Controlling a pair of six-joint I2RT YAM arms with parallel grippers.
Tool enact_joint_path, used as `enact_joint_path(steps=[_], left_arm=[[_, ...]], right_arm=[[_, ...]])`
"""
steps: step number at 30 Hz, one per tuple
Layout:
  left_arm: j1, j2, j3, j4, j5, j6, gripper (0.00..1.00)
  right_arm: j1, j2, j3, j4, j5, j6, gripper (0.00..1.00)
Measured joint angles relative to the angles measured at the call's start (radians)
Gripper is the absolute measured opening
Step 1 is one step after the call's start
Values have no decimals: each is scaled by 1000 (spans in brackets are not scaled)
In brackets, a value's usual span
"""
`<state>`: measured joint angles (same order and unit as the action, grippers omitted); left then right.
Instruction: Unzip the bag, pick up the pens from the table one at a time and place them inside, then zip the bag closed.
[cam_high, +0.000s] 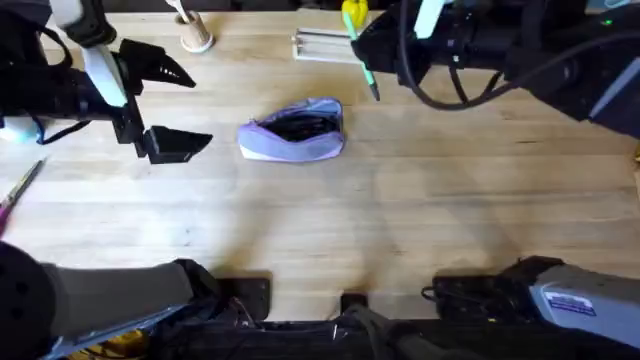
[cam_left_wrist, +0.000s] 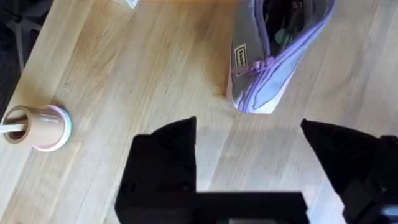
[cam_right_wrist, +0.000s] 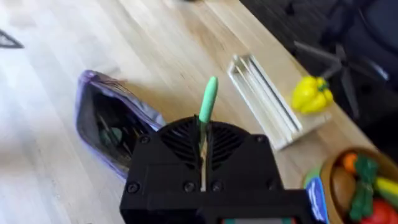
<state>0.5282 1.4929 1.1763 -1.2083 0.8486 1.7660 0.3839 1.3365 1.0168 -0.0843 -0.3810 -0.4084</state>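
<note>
Overhead view: a light wooden table (cam_high: 420, 210) holds a lavender bag (cam_high: 292, 132) at its centre, unzipped, its long axis running left to right. Behind and to its right, the right gripper (cam_right_wrist: 203, 146) is pinched on a slim green pen (cam_right_wrist: 208, 99) held above the table, nearest the bag's mouth. The left gripper (cam_high: 172, 105) hovers left of the bag, fingers spread and empty.

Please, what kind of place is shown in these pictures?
Probably a robot test bench in a lab or workshop. Two robot arms work over a plank table that holds practice props: a purple pouch, a small cup and a toy yellow pepper. Cables lie along the near edge.
</note>
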Motion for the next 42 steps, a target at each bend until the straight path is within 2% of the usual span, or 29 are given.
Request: enact_joint_path(steps=[5, 11, 20, 29, 42], left_arm=[[0, 0, 0, 0, 0, 0, 993], [0, 0, 0, 0, 0, 0, 993], [0, 0, 0, -1, 0, 0, 993], [0, 0, 0, -1, 0, 0, 993], [0, 0, 0, -1, 0, 0, 994]], right_arm=[[61, 47, 0, 101, -146, -210, 32], [130, 110, 0, 182, -201, -328, 30], [215, 236, 0, 179, -219, -412, 31], [215, 352, 0, 173, -218, -438, 31], [215, 432, 3, 117, -219, -438, 31]])
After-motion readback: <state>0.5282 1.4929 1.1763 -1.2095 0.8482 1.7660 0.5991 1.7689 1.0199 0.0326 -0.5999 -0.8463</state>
